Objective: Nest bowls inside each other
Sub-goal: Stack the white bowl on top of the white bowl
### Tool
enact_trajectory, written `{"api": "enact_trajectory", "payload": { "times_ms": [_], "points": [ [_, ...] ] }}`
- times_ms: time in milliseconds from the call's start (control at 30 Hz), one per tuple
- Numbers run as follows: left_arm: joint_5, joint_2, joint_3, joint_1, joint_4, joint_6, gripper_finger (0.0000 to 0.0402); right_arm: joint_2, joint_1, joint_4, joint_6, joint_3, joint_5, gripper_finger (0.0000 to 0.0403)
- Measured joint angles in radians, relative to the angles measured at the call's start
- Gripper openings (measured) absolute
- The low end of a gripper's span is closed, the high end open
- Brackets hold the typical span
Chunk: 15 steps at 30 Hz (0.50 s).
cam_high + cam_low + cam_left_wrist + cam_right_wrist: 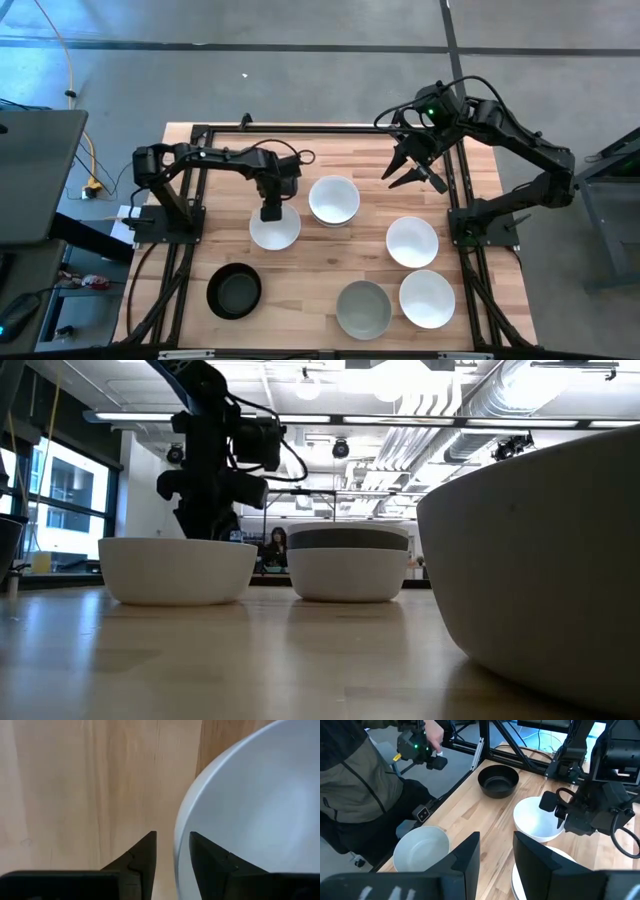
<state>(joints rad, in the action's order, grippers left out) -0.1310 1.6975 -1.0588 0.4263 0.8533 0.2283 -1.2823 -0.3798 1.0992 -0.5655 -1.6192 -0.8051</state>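
Note:
Six bowl spots show in the high view. A white bowl (274, 230) stands on its base left of centre. Beside it a nested stack (334, 200) is white outside and shows a grey band (348, 538) in the low view. Two white bowls (412, 241) (427, 298), a grey one (363, 309) and a black one (234, 291) stand apart. My left gripper (270, 212) (172, 855) points down, open, one finger outside and one inside that white bowl's far rim (178, 840), with wood showing between the outer finger and the rim. My right gripper (408, 170) hangs open above the table's far right.
Black frame rails (190, 190) and arm bases run along the table's left and right sides. Bare wood (300, 280) lies between the bowls. In the right wrist view a person in an olive jacket (355, 785) sits by the table, holding a device with a green light (417, 747).

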Motion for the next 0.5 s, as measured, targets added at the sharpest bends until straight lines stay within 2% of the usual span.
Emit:
{"api": "enact_trajectory", "payload": {
  "times_ms": [333,500],
  "points": [
    [0.008,-0.045,-0.001,0.021,0.016,-0.005,0.0104,0.0,0.0,-0.001,0.0,0.0,0.0,0.011],
    [0.005,-0.046,-0.001,0.021,0.017,0.002,0.0071,0.0,0.0,-0.003,0.0,0.0,0.001,0.011]
  ]
}}
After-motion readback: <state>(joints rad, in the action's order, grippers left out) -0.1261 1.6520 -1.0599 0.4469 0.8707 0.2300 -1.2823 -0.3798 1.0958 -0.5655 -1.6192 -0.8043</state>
